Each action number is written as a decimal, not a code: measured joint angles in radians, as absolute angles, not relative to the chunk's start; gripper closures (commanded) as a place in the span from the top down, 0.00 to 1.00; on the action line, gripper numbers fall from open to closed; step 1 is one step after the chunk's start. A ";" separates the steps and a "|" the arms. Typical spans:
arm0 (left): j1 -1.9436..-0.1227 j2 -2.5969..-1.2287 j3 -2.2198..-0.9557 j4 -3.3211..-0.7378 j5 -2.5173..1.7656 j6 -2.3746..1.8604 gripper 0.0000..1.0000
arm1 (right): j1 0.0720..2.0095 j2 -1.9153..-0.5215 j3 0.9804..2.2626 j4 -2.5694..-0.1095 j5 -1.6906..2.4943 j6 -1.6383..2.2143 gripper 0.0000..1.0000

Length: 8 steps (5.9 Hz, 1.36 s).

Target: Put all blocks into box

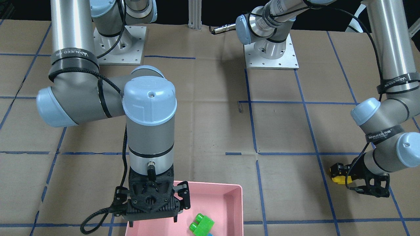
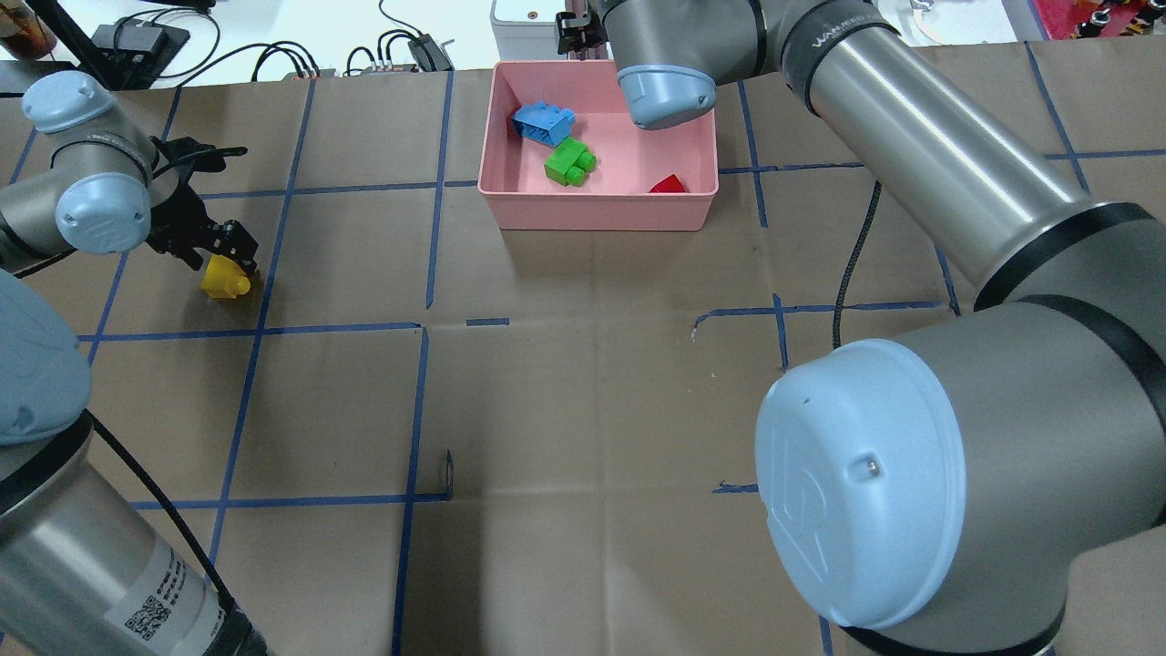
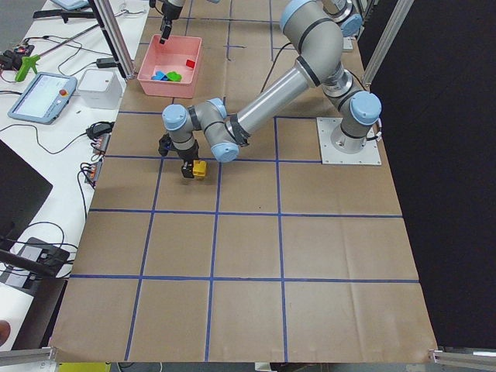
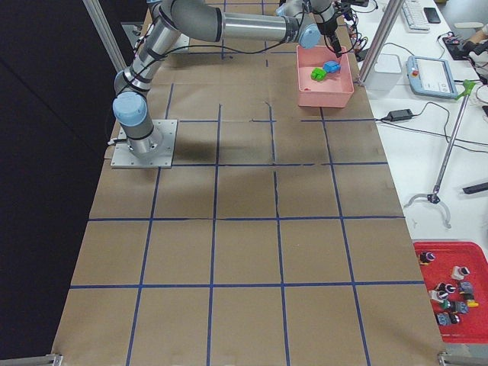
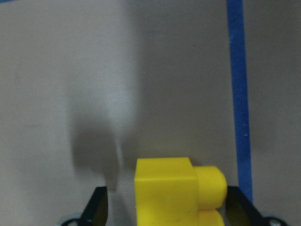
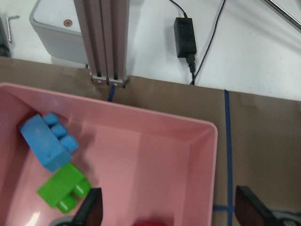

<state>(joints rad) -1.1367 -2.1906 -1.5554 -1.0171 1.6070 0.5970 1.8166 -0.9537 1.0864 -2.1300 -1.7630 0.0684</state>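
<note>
The pink box stands at the table's far edge. In it lie the green block, the light-blue block and the small red block. The yellow block lies on the table at the left. My left gripper is open, with its fingers on either side of the yellow block and a gap showing on one side. My right gripper is open and empty above the box, near its right end. The green block and the blue block lie to the left of it.
An aluminium post stands just beyond the box's far wall, with a grey device and a power adapter behind it. A curled end of blue tape lies mid-table. Blue tape lines grid the brown paper.
</note>
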 measured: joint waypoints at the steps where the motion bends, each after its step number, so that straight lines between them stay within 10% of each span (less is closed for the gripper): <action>1: -1.137 -2.190 -1.556 -1.017 1.607 0.606 0.38 | 1.795 -1.041 1.094 -1.897 -1.767 0.063 1.00; 5: -1.138 -2.073 -1.456 -1.175 1.621 0.608 0.30 | 1.713 -1.437 1.462 -1.666 -1.666 0.062 1.00; 8: -1.155 -2.022 -1.147 -1.579 1.616 0.541 0.30 | 1.627 -1.592 1.692 -1.693 -1.585 0.063 1.00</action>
<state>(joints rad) -1.1545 -2.0221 -1.1470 -1.5788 1.6162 0.5413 1.6268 -1.5916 1.6916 -1.6927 -1.5851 0.0626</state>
